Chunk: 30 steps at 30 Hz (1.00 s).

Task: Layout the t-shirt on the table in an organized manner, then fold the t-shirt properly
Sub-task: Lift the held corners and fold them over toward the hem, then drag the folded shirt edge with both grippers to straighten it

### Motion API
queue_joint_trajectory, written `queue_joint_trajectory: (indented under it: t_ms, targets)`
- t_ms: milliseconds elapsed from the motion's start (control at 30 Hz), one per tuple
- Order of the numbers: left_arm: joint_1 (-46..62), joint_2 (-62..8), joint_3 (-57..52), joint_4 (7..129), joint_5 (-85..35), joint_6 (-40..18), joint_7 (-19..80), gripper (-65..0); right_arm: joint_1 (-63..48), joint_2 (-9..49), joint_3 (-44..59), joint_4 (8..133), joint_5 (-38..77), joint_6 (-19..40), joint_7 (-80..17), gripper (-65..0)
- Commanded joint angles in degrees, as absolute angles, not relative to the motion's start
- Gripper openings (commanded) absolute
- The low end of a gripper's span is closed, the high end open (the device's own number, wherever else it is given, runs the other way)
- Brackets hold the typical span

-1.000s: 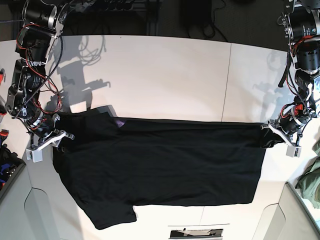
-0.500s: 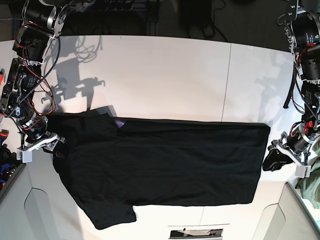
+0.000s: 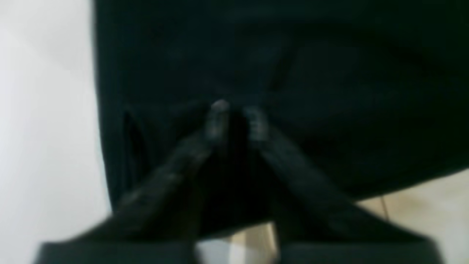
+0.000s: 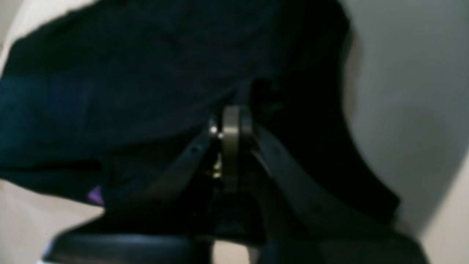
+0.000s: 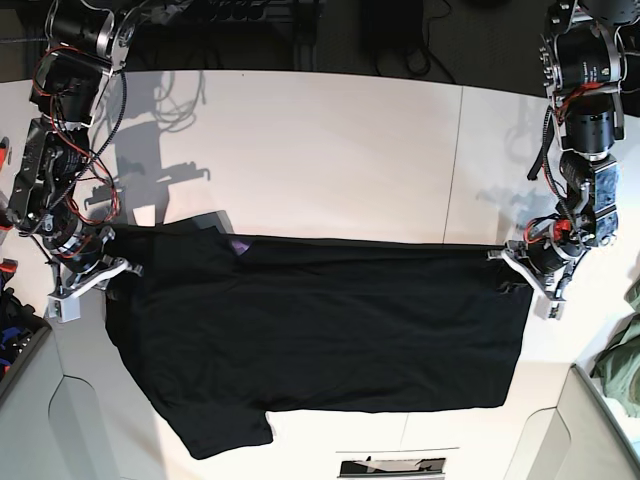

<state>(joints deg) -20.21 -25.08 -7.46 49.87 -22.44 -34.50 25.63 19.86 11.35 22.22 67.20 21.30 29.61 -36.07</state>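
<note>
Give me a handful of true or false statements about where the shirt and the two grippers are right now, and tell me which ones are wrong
1. The t-shirt lies spread across the table. True.
2. The left gripper is closing on the shirt's edge. True.
3. The right gripper hangs open, well clear of the cloth. False: it is shut, pinching the shirt's edge.
4. The shirt is already folded into a small square. False: it lies long and wide, one sleeve sticking out at the near side.
5. A purple patch shows near the shirt's far edge. True.
</note>
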Motion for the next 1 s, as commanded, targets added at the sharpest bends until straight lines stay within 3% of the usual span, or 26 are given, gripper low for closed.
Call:
queue_joint_trajectory:
  t_ms: [0,300,500,967]
  targets:
    - [-22.04,-25.69,-7.27,50.87,-21.93,-34.74,24.62,-65.0,21.37,11.88,21.67,67.13,20.71,29.98,-34.35,-65.0]
    - [-21.71,-25.76,-7.07,50.96,-20.12,-36.88,29.82,-65.0,19.97,11.94,19.05,60.38,18.00,29.98,-33.34,-65.0]
    - [-19.68,-25.80,-7.07,54.98,-19.90,-40.00,31.46,-65.0,15.70,13.89,19.05,64.07,22.31,30.00,-35.33,-65.0]
    - [3.90,-31.86,-7.46,81.54,-23.35,-39.44,35.31,-65.0,-1.52,14.61,20.88,82.13,27.51,30.00,-40.80,-65.0]
